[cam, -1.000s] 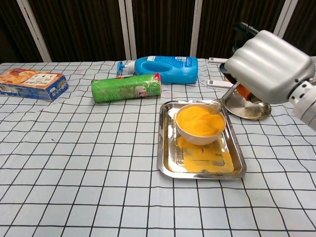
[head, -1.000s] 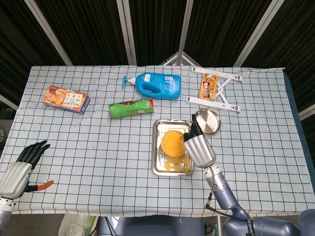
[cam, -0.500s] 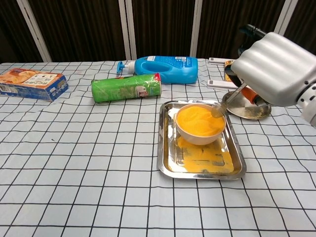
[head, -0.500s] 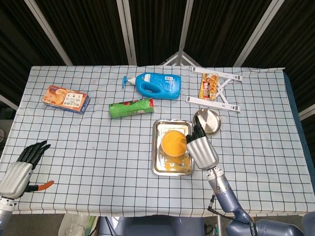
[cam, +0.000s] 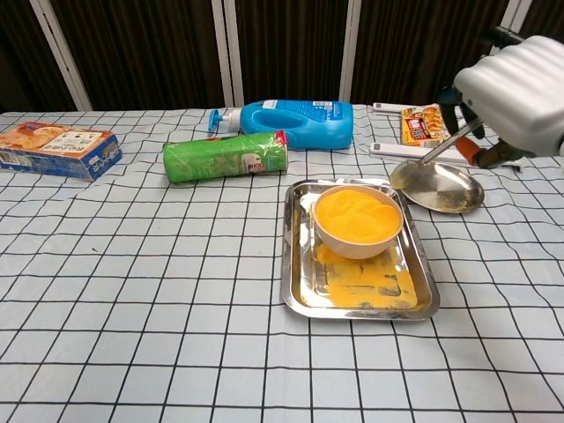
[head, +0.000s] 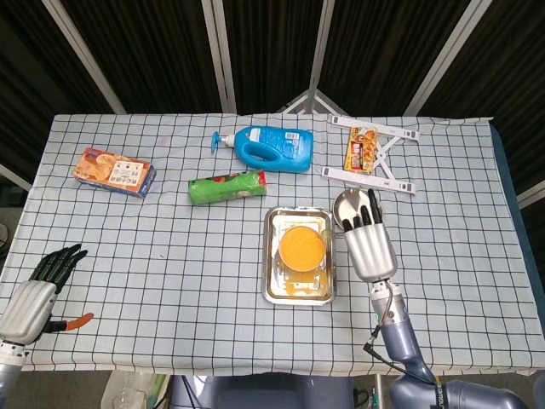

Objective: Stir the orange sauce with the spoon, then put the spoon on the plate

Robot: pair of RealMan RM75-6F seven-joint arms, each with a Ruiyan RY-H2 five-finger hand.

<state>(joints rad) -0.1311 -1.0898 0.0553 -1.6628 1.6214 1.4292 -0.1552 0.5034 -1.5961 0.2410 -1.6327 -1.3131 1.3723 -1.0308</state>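
The right hand (cam: 522, 92) grips the spoon (cam: 438, 152) above the plate (cam: 438, 187); the left hand (head: 38, 290) lies released, fingers spread.

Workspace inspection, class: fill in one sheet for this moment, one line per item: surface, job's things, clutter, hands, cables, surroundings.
Surface: table under a checked cloth.
Job's things: bowl of orange sauce stands in the steel tray; spoon is held above the round plate.
Clutter: blue bottle, green can lying down, snack box, packet on a white stand.
Hands: right hand grips the spoon; left hand holds nothing.
Cables: thin cable along the right arm.
Surroundings: dark curtains.
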